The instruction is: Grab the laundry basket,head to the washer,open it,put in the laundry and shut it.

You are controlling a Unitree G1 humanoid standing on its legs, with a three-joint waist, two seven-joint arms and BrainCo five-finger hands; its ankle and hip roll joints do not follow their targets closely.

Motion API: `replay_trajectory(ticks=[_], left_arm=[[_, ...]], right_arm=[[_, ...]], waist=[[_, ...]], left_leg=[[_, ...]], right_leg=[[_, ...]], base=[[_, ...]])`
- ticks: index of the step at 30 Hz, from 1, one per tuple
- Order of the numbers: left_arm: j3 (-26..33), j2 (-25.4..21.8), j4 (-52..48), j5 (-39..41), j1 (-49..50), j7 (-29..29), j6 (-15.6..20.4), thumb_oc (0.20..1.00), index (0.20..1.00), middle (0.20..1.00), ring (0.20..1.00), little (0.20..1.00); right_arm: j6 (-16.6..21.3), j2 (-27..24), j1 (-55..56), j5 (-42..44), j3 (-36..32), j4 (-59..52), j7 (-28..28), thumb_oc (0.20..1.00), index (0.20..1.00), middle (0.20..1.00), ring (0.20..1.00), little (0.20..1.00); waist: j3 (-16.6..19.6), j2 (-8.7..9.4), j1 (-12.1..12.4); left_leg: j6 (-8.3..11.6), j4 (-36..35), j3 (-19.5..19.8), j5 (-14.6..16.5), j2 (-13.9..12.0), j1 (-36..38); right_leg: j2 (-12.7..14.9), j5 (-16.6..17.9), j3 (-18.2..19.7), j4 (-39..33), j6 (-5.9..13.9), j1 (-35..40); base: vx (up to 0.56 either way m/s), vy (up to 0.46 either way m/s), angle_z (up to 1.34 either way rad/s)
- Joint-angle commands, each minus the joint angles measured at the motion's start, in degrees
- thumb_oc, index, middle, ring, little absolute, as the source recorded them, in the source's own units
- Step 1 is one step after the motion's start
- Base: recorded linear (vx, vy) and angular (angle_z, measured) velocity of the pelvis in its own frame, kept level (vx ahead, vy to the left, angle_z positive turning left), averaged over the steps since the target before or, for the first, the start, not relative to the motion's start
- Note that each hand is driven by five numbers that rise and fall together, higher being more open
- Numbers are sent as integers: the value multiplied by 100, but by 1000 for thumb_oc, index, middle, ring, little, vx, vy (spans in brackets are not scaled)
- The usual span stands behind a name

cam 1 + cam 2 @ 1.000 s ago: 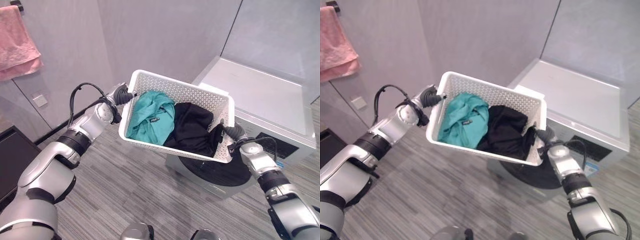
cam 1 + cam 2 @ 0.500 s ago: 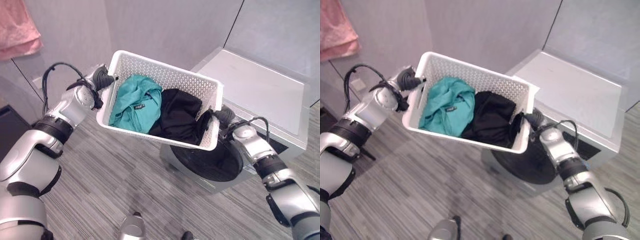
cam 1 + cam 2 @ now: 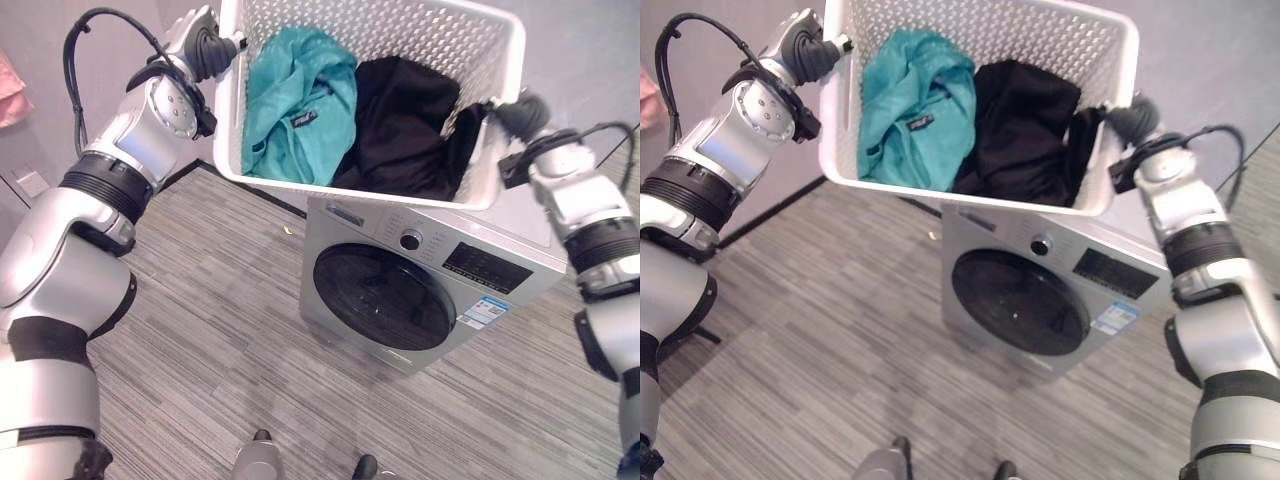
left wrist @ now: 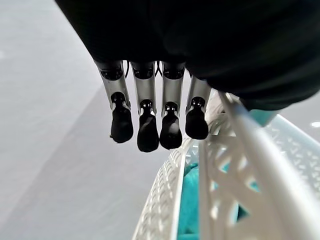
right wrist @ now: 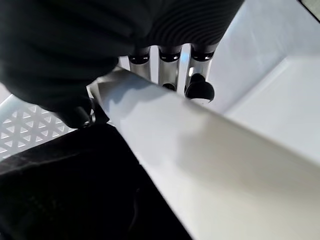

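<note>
basket (image 3: 470, 40) (teal and black clothes inside) gripped by left hand (image 3: 208, 45) and right hand (image 3: 517, 112).

Perforated white plastic basket (image 3: 430, 45), soft cloth laundry (image 3: 300, 100), matt metal washer (image 3: 350, 225)

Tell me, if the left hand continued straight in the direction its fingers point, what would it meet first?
Probably nothing near. In the left wrist view the left hand points its fingers past the outside of the white basket toward a plain grey surface; the way looks free, though depth is unclear.
</note>
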State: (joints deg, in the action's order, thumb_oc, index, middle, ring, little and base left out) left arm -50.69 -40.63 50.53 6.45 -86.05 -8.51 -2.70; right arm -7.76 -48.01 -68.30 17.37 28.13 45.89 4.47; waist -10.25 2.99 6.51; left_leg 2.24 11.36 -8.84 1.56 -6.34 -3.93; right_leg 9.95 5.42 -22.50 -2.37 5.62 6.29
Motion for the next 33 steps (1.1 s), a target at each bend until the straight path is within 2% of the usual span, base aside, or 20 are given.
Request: replay_trajectory(ticks=[1, 5, 10, 12, 14, 15, 16, 17, 18, 19, 20, 21, 23, 24, 26, 28, 30, 31, 32, 33], left_arm=[[-40, 101, 500, -7, -494, -361, 229, 200, 200, 200, 200, 200], [-32, 7, 445, -50, -359, -287, 220, 200, 200, 200, 200, 200], [-158, -229, 347, -99, -297, -165, 197, 200, 200, 200, 200, 200], [-174, -369, 224, -58, -295, -123, 165, 200, 200, 200, 200, 200], [-194, -434, 131, 53, -351, -100, 144, 200, 200, 200, 200, 200], [-85, -477, 59, 163, -302, -139, 169, 200, 200, 200, 200, 200], [-82, -482, 45, 162, -289, -144, 164, 200, 200, 200, 200, 200], [-107, -458, 47, 174, -304, -137, 140, 200, 200, 200, 200, 200], [-142, -466, 49, 128, -370, -135, 190, 200, 200, 200, 200, 200], [-142, -467, 49, 127, -372, -132, 192, 200, 200, 200, 200, 200], [-277, -484, 149, 146, -497, -94, 213, 200, 200, 200, 200, 200], [-285, -481, 165, 152, -508, -92, 220, 200, 200, 200, 200, 200], [-387, -526, 299, 170, -580, -39, 269, 200, 200, 200, 200, 200], [-470, -529, 473, 200, -634, 41, 267, 200, 200, 200, 200, 200], [-594, -515, 627, 134, -682, 63, 248, 200, 200, 200, 200, 200], [-749, -587, 682, 118, -720, 65, 247, 200, 200, 200, 200, 200], [-742, -656, 673, 43, -670, 57, 194, 200, 200, 200, 200, 200], [-662, -715, 698, 8, -558, 47, 165, 200, 200, 200, 200, 200], [-652, -723, 696, 6, -549, 47, 165, 200, 200, 200, 200, 200], [-620, -672, 706, -54, -432, 51, 181, 200, 200, 200, 200, 200]], right_arm=[[342, -461, -301, 94, 80, 252, 366, 200, 200, 200, 200, 200], [302, -676, 95, 145, -172, 217, 336, 200, 200, 200, 200, 200], [324, -867, 862, 197, -534, 159, 267, 200, 200, 200, 200, 200], [328, -907, 1019, 181, -583, 139, 273, 200, 200, 200, 200, 200], [332, -943, 1012, 161, -549, 119, 283, 200, 200, 200, 200, 200], [340, -868, 1122, 147, -567, 45, 302, 200, 200, 200, 200, 200], [337, -864, 1143, 139, -581, 29, 307, 200, 200, 200, 200, 200], [290, -888, 1173, 124, -582, 12, 299, 200, 200, 200, 200, 200], [265, -894, 1191, 11, -522, 41, 281, 200, 200, 200, 200, 200], [267, -894, 1190, 8, -524, 44, 279, 200, 200, 200, 200, 200], [289, -852, 1106, -23, -408, 152, 264, 200, 200, 200, 200, 200], [297, -848, 1085, -19, -393, 172, 263, 200, 200, 200, 200, 200], [369, -699, 875, -22, -177, 474, 239, 200, 200, 200, 200, 200], [340, -581, 719, -22, -3, 704, 162, 200, 200, 200, 200, 200], [289, -336, 599, -142, 154, 922, 105, 200, 200, 200, 200, 200], [288, -148, 677, -240, 187, 1007, 81, 200, 200, 200, 200, 200], [222, -5, 695, -263, 143, 977, 13, 200, 200, 200, 200, 200], [212, 89, 628, -339, 115, 985, 20, 200, 200, 200, 200, 200], [213, 93, 617, -339, 129, 990, 21, 200, 200, 200, 200, 200], [225, 88, 591, -335, 131, 1097, 7, 200, 200, 200, 200, 200]], waist=[[678, -184, 79], [638, -224, -45], [566, -177, -168], [447, -135, -131], [209, -88, -69], [29, -33, -135], [43, -47, -134], [46, -56, -130], [11, -69, 37], [24, -55, 29], [49, -104, 162], [46, -87, 155], [58, -184, 330], [142, -206, 383], [340, -258, 471], [487, -174, 567], [407, -201, 488], [358, -330, 400], [358, -329, 403], [394, -392, 385]], left_leg=[[164, -803, 320, -25, -316, 744], [239, -853, 310, -118, -415, 765], [446, -810, 335, -497, -875, 672], [434, -266, 440, -889, -1200, 517], [269, 871, 822, -1218, -1257, -119], [189, 1619, 656, -1143, -1217, -626], [196, 1736, 683, -1067, -1233, -683], [197, 1682, 553, -962, -1145, -800], [171, 1323, 568, -592, -500, -1205], [156, 1308, 563, -590, -478, -1211], [235, 468, 686, -607, -133, -1289], [232, 384, 677, -653, -112, -1251], [227, -373, 801, -902, 213, -1439], [240, -489, 754, -907, 277, -1419], [100, -615, 762, -940, 307, -1144], [-68, -495, 855, -837, 466, -958], [-353, -499, 792, -648, 581, -538], [-475, -633, 788, -579, 571, -239], [-481, -652, 775, -587, 579, -229], [-451, -913, 773, -598, 557, 21]], right_leg=[[95, -745, 43, 378, 297, 414], [-1, -837, 66, 403, 229, 397], [-470, -1079, 171, 375, -57, 363], [-735, -1162, 299, 330, -256, 461], [-894, -1107, 379, 302, -441, 506], [-1015, -1236, 426, 238, -554, 610], [-1030, -1261, 440, 230, -550, 615], [-1054, -1298, 420, 201, -556, 624], [-1018, -1267, 446, 102, -489, 680], [-999, -1266, 438, 97, -476, 672], [-1013, -1311, 473, 71, -378, 712], [-994, -1311, 467, 73, -374, 709], [-975, -1368, 408, 99, -324, 771], [-964, -1461, 391, 137, -270, 848], [-934, -1629, 456, 396, -222, 916], [-767, -1633, 478, 1134, -85, 828], [-452, -1062, 628, 2809, 199, 258], [-225, -741, 719, 3581, 306, -281], [-213, -748, 735, 3606, 314, -298], [-36, -1022, 521, 2876, 214, -346]], base=[[11, -31, 8], [30, -107, 4], [43, -220, 4], [55, -324, 1], [3, -373, -22], [16, -276, -24], [76, -171, -19], [121, 42, -9], [118, 38, 4], [233, 104, 8], [160, 64, 14], [201, 121, 3], [232, 126, -28], [356, 128, -51], [433, 159, -39], [471, 172, -47], [375, 248, -36], [202, 201, -17], [253, 118, -20], [152, 6, -30]])
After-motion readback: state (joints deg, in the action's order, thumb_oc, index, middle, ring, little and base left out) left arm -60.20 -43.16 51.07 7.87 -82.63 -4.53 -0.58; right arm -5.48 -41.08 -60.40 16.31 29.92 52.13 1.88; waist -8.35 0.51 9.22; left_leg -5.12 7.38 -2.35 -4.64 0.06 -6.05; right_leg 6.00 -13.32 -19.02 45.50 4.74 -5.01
